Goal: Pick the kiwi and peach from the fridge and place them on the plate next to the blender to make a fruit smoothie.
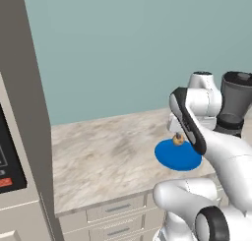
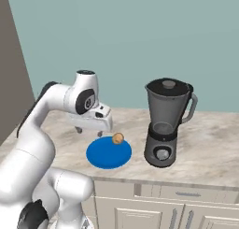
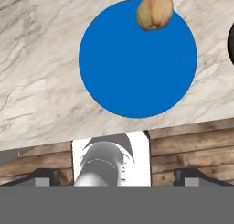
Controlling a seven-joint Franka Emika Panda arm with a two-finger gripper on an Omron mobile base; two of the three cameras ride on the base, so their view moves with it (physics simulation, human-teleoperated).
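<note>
One fruit down: peach [image 3: 155,10] sits near rim of blue plate [image 3: 132,67], beside blender [image 2: 165,125] on counter [image 1: 103,159]. Hand [image 2: 89,128] above plate, jaws wide, empty. Retreat straight up, avoid nudging peach. Kiwi not seen; likely next fridge trip.

No legible text, label, brand, number or sign on anything

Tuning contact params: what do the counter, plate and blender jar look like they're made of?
Counter: polished stone, probably marble, from the grey-beige veining.
Plate: uniform matte blue, no glare; glazed ceramic or plastic, can't tell.
Blender jar: smoky and see-through, so glass or clear plastic.
</note>
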